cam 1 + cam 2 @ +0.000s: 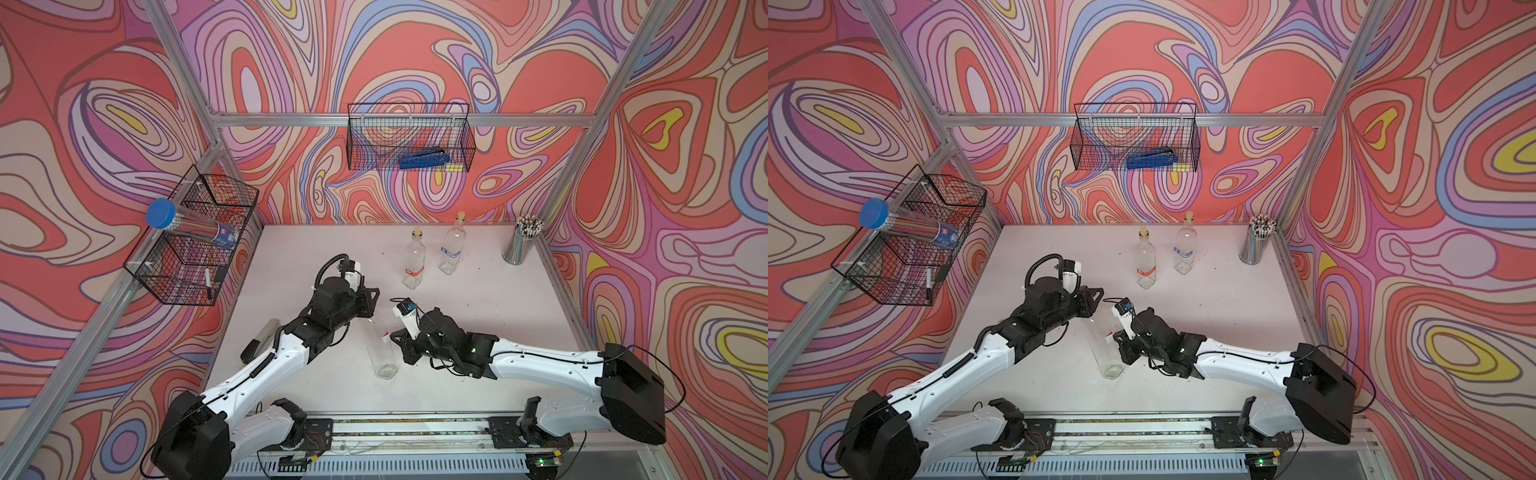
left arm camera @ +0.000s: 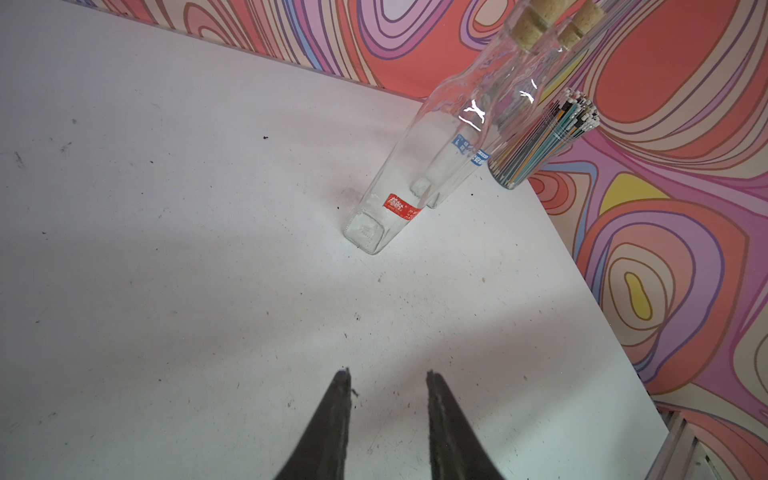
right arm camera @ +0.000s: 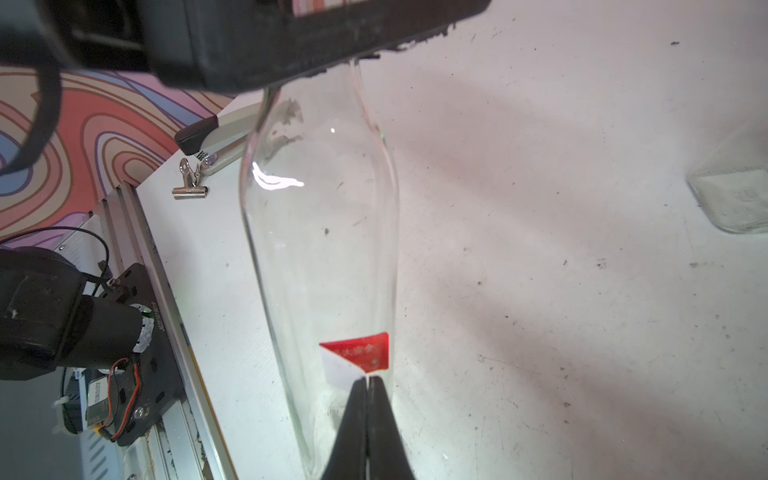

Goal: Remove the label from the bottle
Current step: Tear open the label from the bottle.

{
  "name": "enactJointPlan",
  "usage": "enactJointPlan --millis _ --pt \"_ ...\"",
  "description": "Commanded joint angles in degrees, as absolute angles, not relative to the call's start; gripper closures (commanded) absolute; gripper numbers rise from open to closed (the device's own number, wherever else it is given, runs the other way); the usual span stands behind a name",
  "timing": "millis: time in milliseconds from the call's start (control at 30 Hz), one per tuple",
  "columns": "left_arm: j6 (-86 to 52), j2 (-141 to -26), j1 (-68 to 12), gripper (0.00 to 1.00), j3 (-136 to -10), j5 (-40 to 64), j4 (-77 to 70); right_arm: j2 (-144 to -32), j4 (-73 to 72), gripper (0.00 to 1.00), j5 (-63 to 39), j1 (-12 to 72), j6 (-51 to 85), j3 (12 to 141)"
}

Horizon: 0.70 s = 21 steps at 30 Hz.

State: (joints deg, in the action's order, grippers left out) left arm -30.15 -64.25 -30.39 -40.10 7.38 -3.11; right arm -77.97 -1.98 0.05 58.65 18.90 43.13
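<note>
Two claws work on one bottle (image 3: 320, 232), which stands near the front middle of the table (image 3: 540, 249) with its base down. The left claw (image 2: 387, 376) sits over the neck, apparently to steady the glass against the pull. Its tips show a narrow gap in the wrist view and the neck itself is hidden there, so the hold on the neck is judged, not seen. The right claw (image 3: 367, 380) is fully closed, pinching the lifted white corner of the red label (image 3: 361, 353) low on the bottle's wall. The label is mostly stuck down; peeling is only begun.
</note>
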Motion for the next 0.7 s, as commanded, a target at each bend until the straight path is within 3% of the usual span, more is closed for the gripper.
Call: enactJointPlan --millis 0,667 --pt "-27.2 -64.3 -30.7 1.0 -40.7 6.1 -0.9 -76.4 -2.0 1.0 3.9 58.4 18.6 42.5" --pt "-26.4 -63.8 -31.1 1.0 -40.6 5.3 0.0 -75.6 -0.9 1.0 5.8 58.4 18.7 41.8"
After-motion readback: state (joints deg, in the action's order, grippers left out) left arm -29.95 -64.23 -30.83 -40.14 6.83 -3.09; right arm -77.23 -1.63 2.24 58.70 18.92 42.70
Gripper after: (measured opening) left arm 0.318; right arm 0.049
